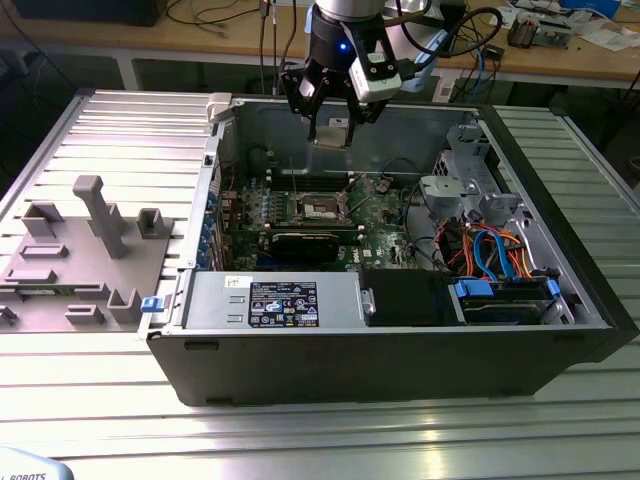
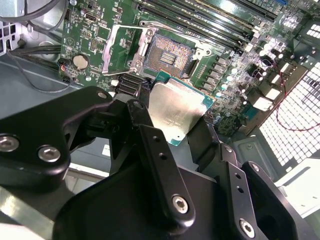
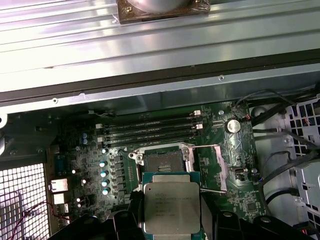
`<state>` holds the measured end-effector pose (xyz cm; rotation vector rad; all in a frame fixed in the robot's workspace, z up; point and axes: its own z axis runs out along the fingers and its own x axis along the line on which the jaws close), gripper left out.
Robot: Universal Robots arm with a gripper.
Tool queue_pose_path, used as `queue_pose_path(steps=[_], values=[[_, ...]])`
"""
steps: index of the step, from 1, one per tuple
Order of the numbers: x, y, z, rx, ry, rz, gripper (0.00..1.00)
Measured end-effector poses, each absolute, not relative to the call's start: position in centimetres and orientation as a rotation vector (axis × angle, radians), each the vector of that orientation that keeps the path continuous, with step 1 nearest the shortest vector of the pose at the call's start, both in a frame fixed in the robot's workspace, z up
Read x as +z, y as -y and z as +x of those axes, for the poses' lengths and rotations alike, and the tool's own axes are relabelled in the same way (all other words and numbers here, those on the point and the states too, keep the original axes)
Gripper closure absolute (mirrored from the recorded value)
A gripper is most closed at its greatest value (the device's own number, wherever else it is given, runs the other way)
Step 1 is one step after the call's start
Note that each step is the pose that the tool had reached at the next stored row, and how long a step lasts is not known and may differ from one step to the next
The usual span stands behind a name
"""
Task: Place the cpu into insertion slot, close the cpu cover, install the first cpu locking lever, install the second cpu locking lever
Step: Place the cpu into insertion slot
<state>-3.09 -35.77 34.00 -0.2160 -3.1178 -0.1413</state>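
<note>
The gripper (image 1: 330,118) is showing black, the cpu (image 3: 171,207) is gleaming silvery-grey edged in green, the motherboard (image 3: 245,200) is showing dark green, and the cables (image 1: 487,252) are showing blue and orange.

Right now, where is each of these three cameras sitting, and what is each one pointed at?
Exterior view: off the arm, looking down into the open computer case; it shows the arm and its fingers above the motherboard.
Second wrist view: on the arm, looking past the fingers, which grip the cpu, toward the empty socket.
First wrist view: on the arm, looking down at the held cpu and socket; fingers flank the cpu.
Shared: both wrist views show the cpu, socket and open cpu cover.
</note>
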Motion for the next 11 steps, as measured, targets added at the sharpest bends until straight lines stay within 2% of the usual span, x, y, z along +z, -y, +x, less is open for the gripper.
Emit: queue_pose_path(steps=[11], values=[[33.98,35.77,-3.09,-0.141,3.117,-0.239,0.46]])
